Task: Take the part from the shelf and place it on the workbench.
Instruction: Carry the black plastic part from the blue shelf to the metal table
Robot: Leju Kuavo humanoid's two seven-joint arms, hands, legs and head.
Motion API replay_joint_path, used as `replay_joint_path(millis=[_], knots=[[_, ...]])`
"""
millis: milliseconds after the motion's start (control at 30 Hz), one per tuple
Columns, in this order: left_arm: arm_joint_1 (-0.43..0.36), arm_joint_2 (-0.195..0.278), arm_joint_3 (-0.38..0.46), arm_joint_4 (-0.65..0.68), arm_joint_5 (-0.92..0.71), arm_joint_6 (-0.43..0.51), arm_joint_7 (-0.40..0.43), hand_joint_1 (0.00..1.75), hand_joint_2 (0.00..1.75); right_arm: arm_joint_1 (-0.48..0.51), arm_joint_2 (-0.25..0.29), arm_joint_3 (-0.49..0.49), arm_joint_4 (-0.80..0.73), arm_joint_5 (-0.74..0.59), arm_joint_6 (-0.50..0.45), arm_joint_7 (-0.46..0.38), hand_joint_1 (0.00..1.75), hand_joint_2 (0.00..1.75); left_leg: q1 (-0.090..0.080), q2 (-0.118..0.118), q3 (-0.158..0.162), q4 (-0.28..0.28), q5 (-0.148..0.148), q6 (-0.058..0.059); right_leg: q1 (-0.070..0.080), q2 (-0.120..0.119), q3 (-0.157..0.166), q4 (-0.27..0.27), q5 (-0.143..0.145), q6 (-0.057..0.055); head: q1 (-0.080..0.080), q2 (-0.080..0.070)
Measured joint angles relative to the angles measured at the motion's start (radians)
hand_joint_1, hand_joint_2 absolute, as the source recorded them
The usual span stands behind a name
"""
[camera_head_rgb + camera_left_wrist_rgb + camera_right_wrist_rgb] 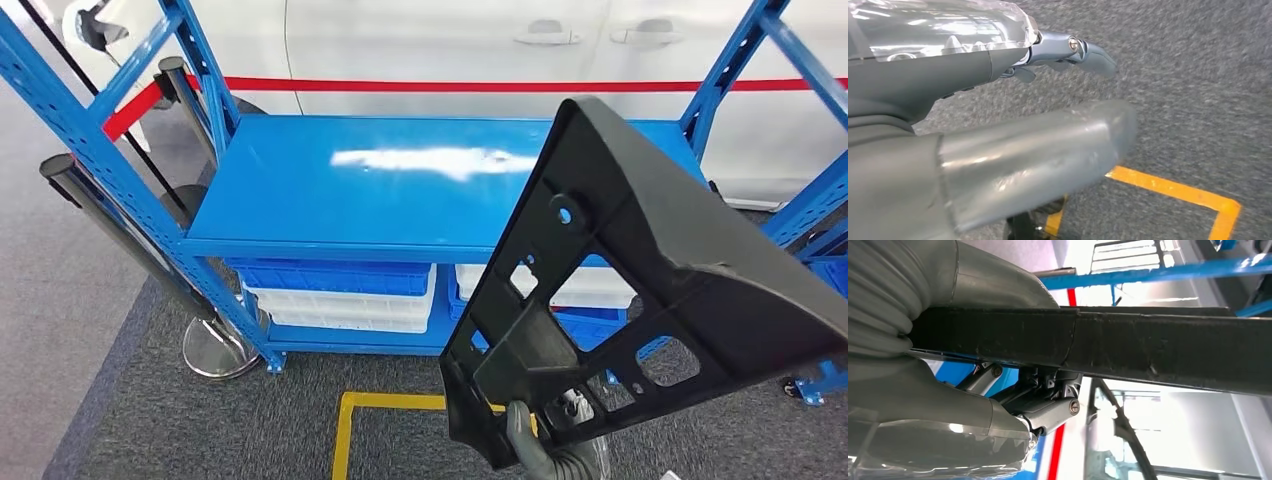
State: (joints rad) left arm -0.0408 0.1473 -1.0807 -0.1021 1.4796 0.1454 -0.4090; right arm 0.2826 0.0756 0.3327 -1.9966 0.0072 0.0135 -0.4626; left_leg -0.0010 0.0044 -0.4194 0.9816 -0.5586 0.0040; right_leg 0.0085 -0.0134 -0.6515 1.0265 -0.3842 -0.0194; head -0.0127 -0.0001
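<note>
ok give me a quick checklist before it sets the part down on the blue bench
1. Right hand grips the black part at its lower end: ok.
2. Grip firm on the part's edge, seen in the right wrist view: ok.
3. Blue bench top bare where the part would land: ok.
4. Part over the bench: cannot tell, it is held tilted up in front of it.
5. Left hand holds nothing, over the carpet: ok.

Grey carpet (150, 420) underfoot, marked with a yellow line (345, 435); a blue rack (400, 185) with a glossy top catching light; blue and white bins (340, 295) beneath; a chrome post (120, 240) at left; a white car (450, 50) with red stripe (400, 85) behind.
</note>
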Motion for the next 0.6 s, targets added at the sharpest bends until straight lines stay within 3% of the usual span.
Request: replay_joint_path(millis=[67,100,200,233,267,300,333,367,400,467,533,600], knots=[[0.002,-0.001,-0.001,0.000,0.000,0.000,0.000,0.00,0.00,0.004,0.000,-0.001,-0.003,0.000,0.000,0.000,1.75,1.75,0.001,0.004,-0.014,-0.001,0.019,0.012,-0.003,0.002,-0.006,0.004,-0.001,0.013,-0.001,0.000],[0.003,-0.001,-0.002,0.000,0.000,0.000,0.000,0.00,0.00,0.006,0.000,-0.002,-0.003,0.000,0.000,0.000,1.75,1.75,0.003,0.006,-0.024,-0.003,0.032,0.019,-0.004,0.004,-0.015,0.021,-0.027,0.019,0.000,0.000],[0.004,-0.002,-0.004,0.000,0.000,-0.002,0.001,0.00,0.00,0.012,0.000,-0.005,-0.004,0.001,-0.001,0.000,1.75,1.75,0.006,0.009,-0.068,-0.003,0.069,0.030,-0.012,0.008,-0.056,0.173,-0.179,0.033,0.005,0.000],[0.004,-0.002,-0.006,0.000,0.001,-0.002,0.001,0.00,0.00,0.014,0.000,-0.006,-0.004,0.001,-0.001,0.000,1.75,1.75,0.006,0.010,-0.085,-0.001,0.081,0.030,-0.014,0.008,-0.063,0.230,-0.204,0.037,0.006,0.000],[0.004,-0.002,-0.008,0.000,0.001,-0.002,0.001,0.00,0.00,0.015,0.000,-0.007,-0.004,0.001,-0.001,0.000,1.75,1.75,0.007,0.010,-0.102,0.003,0.092,0.028,-0.017,0.009,-0.060,0.266,-0.203,0.040,0.006,0.000],[0.004,-0.003,-0.010,0.000,0.001,-0.003,0.001,0.00,0.00,0.017,0.000,-0.009,-0.004,0.001,-0.002,0.000,1.75,1.75,0.007,0.010,-0.120,0.007,0.102,0.026,-0.019,0.008,-0.041,0.271,-0.180,0.041,0.006,0.000],[0.004,-0.003,-0.011,0.000,0.002,-0.003,0.001,0.00,0.00,0.018,0.000,-0.011,-0.004,0.001,-0.002,0.000,1.75,1.75,0.007,0.010,-0.137,0.013,0.112,0.023,-0.021,0.008,-0.006,0.243,-0.151,0.041,0.006,0.000],[0.004,-0.004,-0.012,0.000,0.001,-0.004,0.001,0.00,0.00,0.018,0.000,-0.012,-0.005,0.001,-0.002,0.000,1.75,1.75,0.007,0.010,-0.152,0.020,0.119,0.019,-0.022,0.009,0.046,0.184,-0.131,0.039,0.006,0.000],[0.004,-0.004,-0.012,0.000,0.001,-0.005,0.001,0.00,0.00,0.018,0.000,-0.012,-0.007,0.002,-0.001,0.000,1.75,1.75,0.006,0.009,-0.165,0.028,0.125,0.015,-0.021,0.009,0.103,0.108,-0.130,0.036,0.006,0.000],[0.004,-0.004,-0.013,0.000,0.002,-0.005,0.001,0.00,0.00,0.019,0.002,-0.013,-0.013,0.002,-0.001,0.000,1.75,1.75,0.005,0.008,-0.179,0.038,0.137,0.003,-0.017,0.011,0.176,-0.002,-0.152,0.025,0.006,0.000],[0.005,-0.004,-0.014,0.001,0.002,-0.005,0.001,0.00,0.00,0.021,0.003,-0.014,-0.016,0.002,-0.001,0.000,1.75,1.75,0.006,0.007,-0.184,0.038,0.150,-0.010,-0.013,0.011,0.178,-0.026,-0.154,0.008,0.007,0.000],[0.007,-0.004,-0.015,0.001,0.002,-0.005,0.001,0.00,0.00,0.023,0.006,-0.016,-0.018,0.003,-0.001,0.000,1.75,1.75,0.011,0.005,-0.198,0.058,0.125,-0.023,-0.013,0.008,0.160,-0.029,-0.134,-0.011,0.006,0.000]])
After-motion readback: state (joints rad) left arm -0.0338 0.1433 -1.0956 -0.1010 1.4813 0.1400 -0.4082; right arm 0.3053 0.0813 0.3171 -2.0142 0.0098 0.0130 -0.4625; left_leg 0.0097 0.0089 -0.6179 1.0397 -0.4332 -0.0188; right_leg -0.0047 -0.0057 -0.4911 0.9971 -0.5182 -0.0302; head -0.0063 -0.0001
